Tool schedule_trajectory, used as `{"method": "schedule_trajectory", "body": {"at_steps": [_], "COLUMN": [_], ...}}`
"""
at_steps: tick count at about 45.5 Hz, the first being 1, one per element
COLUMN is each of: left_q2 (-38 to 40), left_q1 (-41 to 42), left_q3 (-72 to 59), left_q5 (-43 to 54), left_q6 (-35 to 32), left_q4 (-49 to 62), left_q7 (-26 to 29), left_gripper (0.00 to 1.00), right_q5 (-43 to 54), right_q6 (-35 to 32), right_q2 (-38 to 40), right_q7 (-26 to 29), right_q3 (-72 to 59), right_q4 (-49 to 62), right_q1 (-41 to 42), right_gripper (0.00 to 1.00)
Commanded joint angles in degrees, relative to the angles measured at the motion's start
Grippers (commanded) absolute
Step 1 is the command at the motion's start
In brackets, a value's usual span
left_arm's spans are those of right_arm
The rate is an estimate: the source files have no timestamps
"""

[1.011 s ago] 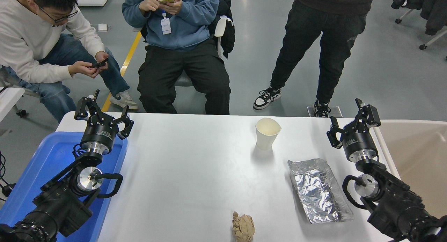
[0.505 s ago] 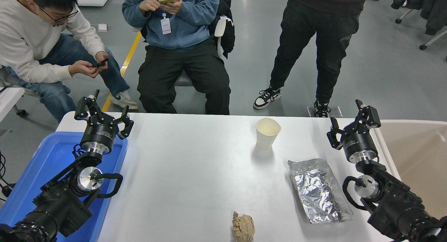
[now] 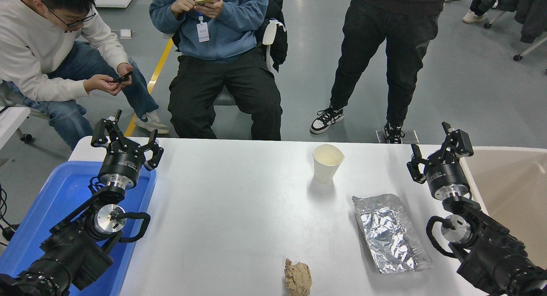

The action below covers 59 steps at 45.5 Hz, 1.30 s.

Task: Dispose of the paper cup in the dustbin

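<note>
The cream-white paper cup (image 3: 326,162) stands upright on the white table (image 3: 239,210), right of centre near the far edge. The beige dustbin (image 3: 508,189) stands beyond the table's right edge, only partly in view. My right gripper (image 3: 440,153) is open and empty near the table's right edge, beside the dustbin and well to the right of the cup. My left gripper (image 3: 126,139) is open and empty, parked at the table's far left corner over the blue tray.
A crinkled silver foil tray (image 3: 389,232) lies in front of the cup, to its right. A crumpled brown paper ball (image 3: 298,277) lies at the near edge. A blue plastic tray (image 3: 64,197) sits at the left. Three people are at the far side.
My right arm has shifted a little to the right, toward the dustbin. The cup and the left arm have not moved.
</note>
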State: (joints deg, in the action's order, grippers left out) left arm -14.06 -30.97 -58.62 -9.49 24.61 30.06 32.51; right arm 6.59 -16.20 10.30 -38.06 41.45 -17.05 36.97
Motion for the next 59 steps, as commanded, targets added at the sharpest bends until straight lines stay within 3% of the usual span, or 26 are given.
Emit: {"method": "schedule_trajectory", "body": {"at_steps": [1,14,20,29,37,49,59], "left_q2": [0.0,0.0,0.0,0.0,-0.1,-0.1,-0.1], "left_q1": [-0.1,0.0,0.0,-0.1,-0.1,-0.1,-0.1], "left_q3": [0.0,0.0,0.1,0.0,0.0,0.0,0.0], "left_q5": [0.0,0.0,0.0,0.0,0.0,0.0,0.0], "left_q6": [-0.1,0.0,0.0,0.0,-0.1,-0.1,0.0], "left_q4": [0.0,0.0,0.0,0.0,0.0,0.0,0.0], "left_q7": [0.0,0.0,0.0,0.0,0.0,0.0,0.0], "left_gripper": [1.00,1.00,1.00,1.00,1.00,1.00,1.00], "right_q5": [0.0,0.0,0.0,1.9,2.2,5.4,15.6], "right_q6": [-0.1,-0.7,0.2,6.7,9.9,9.9,9.9], "right_q2": [1.6,1.6,1.7,6.5,10.9,15.9,17.6], "right_q7": [0.0,1.0,7.1,11.1,12.7,23.4,28.5], "right_q3": [-0.2,-0.4,-0.9,-8.3,-18.4,-29.4,-37.2], "right_q4": [-0.2,-1.1,-4.4,-12.6,-16.7,-25.2,-30.1], "right_q1": [-0.4,0.8,1.0,1.4,7.7,16.3,22.7], "right_gripper": [1.00,1.00,1.00,1.00,1.00,1.00,1.00]}}
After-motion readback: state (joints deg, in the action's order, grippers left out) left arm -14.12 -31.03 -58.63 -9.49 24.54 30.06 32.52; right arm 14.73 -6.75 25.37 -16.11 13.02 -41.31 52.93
